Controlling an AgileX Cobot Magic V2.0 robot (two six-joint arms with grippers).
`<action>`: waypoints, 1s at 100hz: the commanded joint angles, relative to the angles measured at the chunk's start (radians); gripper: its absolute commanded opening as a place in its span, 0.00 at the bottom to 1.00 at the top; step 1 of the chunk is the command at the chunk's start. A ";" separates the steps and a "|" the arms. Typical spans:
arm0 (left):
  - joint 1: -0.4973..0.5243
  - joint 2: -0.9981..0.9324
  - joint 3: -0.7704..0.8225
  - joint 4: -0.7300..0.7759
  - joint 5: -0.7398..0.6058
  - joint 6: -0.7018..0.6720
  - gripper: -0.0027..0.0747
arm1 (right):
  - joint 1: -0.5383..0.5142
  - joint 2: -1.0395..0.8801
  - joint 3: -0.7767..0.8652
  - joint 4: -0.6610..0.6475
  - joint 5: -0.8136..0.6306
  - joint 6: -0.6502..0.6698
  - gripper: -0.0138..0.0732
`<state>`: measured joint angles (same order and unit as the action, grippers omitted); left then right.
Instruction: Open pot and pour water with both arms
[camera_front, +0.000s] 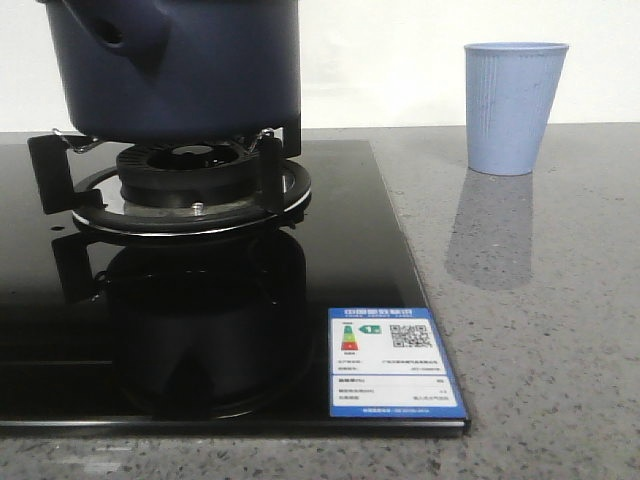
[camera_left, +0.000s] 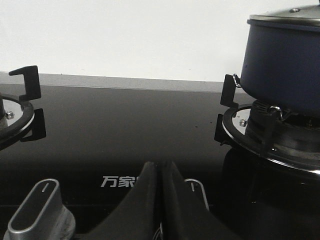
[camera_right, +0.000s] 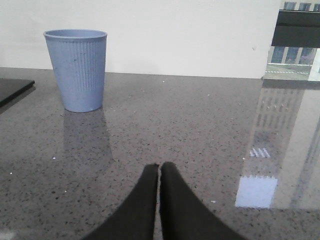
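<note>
The dark navy-blue pot (camera_front: 180, 70) stands on the gas burner (camera_front: 190, 185) of a black glass hob; its stubby handle points toward the left. In the left wrist view the pot (camera_left: 282, 65) carries a metal-rimmed lid (camera_left: 290, 14). A light blue ribbed cup (camera_front: 512, 105) stands on the grey counter to the right of the hob, and shows in the right wrist view (camera_right: 77, 70). My left gripper (camera_left: 159, 167) is shut and empty, low over the hob's front. My right gripper (camera_right: 160, 170) is shut and empty over the counter, short of the cup. Neither arm shows in the front view.
The hob's glass edge (camera_front: 410, 250) and an energy label (camera_front: 392, 362) lie between pot and cup. Two control knobs (camera_left: 40, 210) sit near the left gripper. A second burner stand (camera_left: 20, 107) is at the hob's left end. A white wall stands behind.
</note>
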<state>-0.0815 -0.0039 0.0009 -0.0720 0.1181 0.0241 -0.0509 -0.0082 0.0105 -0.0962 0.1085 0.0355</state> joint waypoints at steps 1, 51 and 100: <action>0.003 -0.026 0.034 -0.001 -0.077 -0.008 0.01 | 0.000 -0.019 0.025 0.002 -0.080 -0.012 0.11; 0.003 -0.026 0.034 -0.001 -0.077 -0.008 0.01 | 0.000 -0.019 0.025 0.002 -0.080 -0.012 0.11; 0.003 -0.026 0.034 -0.047 -0.079 -0.008 0.01 | 0.000 -0.019 0.025 0.049 -0.099 -0.012 0.11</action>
<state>-0.0815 -0.0039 0.0009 -0.0860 0.1181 0.0241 -0.0509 -0.0082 0.0105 -0.0768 0.1008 0.0355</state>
